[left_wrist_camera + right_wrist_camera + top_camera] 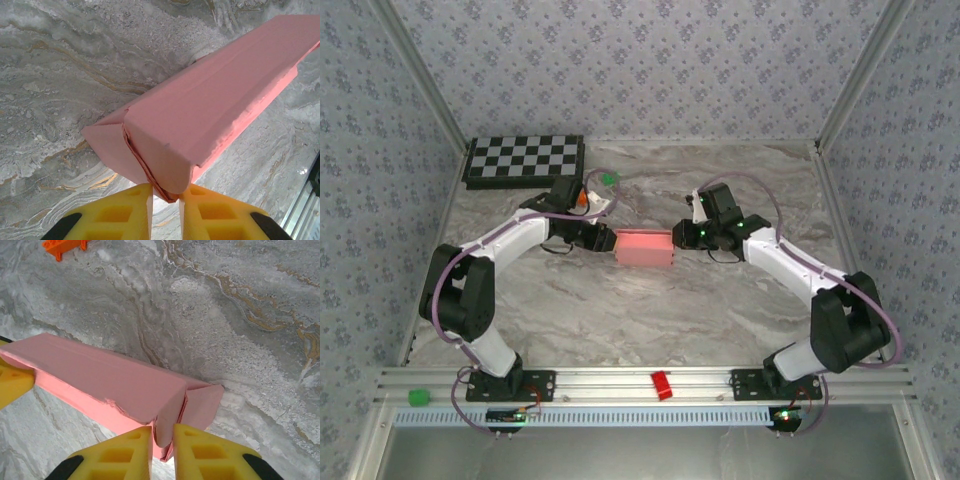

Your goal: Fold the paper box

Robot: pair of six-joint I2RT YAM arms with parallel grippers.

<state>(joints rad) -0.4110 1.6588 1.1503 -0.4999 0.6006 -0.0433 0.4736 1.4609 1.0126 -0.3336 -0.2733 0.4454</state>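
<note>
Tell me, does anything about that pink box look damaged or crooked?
Yes. The paper box has a ragged, frayed long edge, as if roughly torn, and its end flap splays outward instead of lying flush against the side.

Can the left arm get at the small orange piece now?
Probably not yet: the left gripper is shut on one end of the paper box, so it must let go first. The orange piece lies close beside that arm.

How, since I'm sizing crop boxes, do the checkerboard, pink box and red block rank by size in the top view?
1. checkerboard
2. paper box
3. red block
The gaps are clear; no two look alike.
</note>
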